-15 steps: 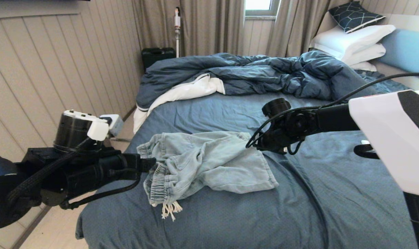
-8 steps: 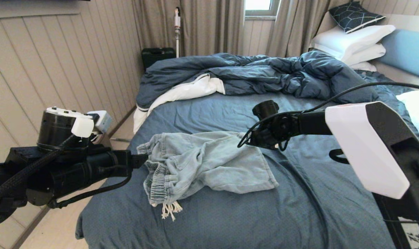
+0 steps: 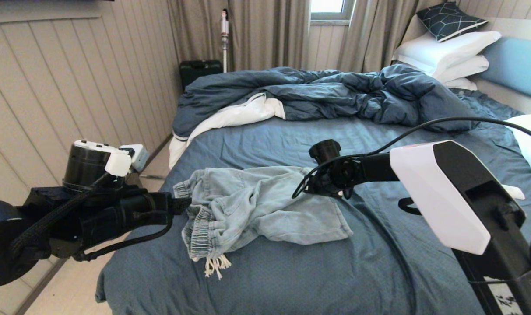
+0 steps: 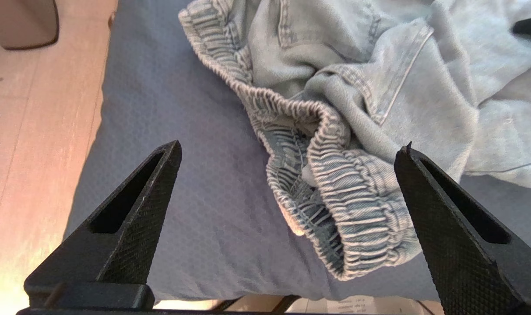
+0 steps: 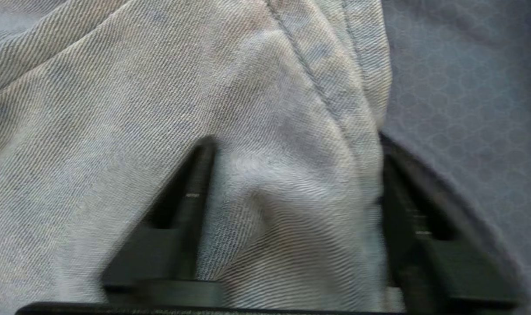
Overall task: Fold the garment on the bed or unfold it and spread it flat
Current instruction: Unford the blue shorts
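Garment (image 3: pixel 256 210) lies crumpled near the bed's (image 3: pixel 379 271) left edge. Left gripper (image 4: pixel 287 151) spread wide just off the waistband. Right gripper (image 5: pixel 291 192) agape, denim fold bunched between its fingers.

1. I count one garment (image 3: pixel 256 205), a pair of pale denim shorts, with one tasselled drawstring end (image 3: pixel 216 265) showing.
2. I count one bed (image 3: pixel 379 262) and one rumpled dark blue duvet (image 3: pixel 326 94).
3. I count three stacked white pillows (image 3: pixel 449 54), one dark patterned cushion (image 3: pixel 449 19) on top of them, and one more white pillow (image 3: pixel 530 144) at the right edge.
4. I count two grippers: the left gripper (image 4: pixel 287 148) and the right gripper (image 5: pixel 291 175).
5. I count one dark case (image 3: pixel 199 70) on the floor.
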{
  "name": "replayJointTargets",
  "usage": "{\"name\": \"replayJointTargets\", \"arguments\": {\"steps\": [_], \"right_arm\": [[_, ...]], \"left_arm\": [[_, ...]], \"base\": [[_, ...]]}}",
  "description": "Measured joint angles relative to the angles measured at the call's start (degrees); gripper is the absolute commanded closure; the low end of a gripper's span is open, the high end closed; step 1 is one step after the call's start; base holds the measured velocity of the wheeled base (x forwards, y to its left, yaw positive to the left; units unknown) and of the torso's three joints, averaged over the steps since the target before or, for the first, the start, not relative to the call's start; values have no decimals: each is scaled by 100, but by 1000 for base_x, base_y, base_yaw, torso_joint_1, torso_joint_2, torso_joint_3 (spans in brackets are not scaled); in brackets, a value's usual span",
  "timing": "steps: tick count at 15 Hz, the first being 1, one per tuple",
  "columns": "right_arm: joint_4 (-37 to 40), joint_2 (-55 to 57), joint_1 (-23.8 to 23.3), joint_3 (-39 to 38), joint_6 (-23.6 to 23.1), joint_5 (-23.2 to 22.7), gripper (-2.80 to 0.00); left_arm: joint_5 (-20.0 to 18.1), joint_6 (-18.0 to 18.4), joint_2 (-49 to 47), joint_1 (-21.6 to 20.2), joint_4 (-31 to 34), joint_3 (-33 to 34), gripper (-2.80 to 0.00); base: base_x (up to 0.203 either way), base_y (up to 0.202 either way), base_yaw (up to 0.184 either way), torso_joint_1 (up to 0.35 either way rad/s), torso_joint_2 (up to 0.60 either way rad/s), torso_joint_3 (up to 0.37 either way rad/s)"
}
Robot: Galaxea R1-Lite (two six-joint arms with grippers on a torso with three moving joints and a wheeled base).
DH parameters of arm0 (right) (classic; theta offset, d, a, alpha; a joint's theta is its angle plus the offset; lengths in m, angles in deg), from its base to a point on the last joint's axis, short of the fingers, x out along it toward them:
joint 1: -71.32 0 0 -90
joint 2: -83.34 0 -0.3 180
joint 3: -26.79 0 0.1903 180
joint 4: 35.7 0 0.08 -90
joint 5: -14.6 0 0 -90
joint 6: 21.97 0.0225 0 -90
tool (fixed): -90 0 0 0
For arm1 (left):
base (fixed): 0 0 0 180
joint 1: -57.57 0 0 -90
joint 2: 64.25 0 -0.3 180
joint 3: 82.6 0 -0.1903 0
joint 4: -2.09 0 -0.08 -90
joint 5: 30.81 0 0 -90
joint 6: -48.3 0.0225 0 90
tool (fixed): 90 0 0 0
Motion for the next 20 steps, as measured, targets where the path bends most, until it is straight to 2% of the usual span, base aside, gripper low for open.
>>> {"name": "replayJointTargets", "arguments": {"steps": [7,8,13,16,20], "right_arm": [[59,-80,89,-20,-2,238,0],[66,-80,89,-23,-2,243,-280],[186,-174,61,-73,15,299,-280],[172,-355,72,-123,-12,484,-280],[108,-322,188,-69,-171,571,-280]], "left_arm": [[-1,-7,-177,6,0,-33,-280],[-4,-9,-184,9,0,-33,-280],[-6,-10,-187,5,0,-3,-280],[-81,-11,-192,6,1,13,-280],[-93,-52,-195,9,0,24,-280]], "base": [[0,0,0,0,0,0],[0,0,0,0,0,0],[0,0,0,0,0,0],[0,0,0,0,0,0],[0,0,0,0,0,0]]}}
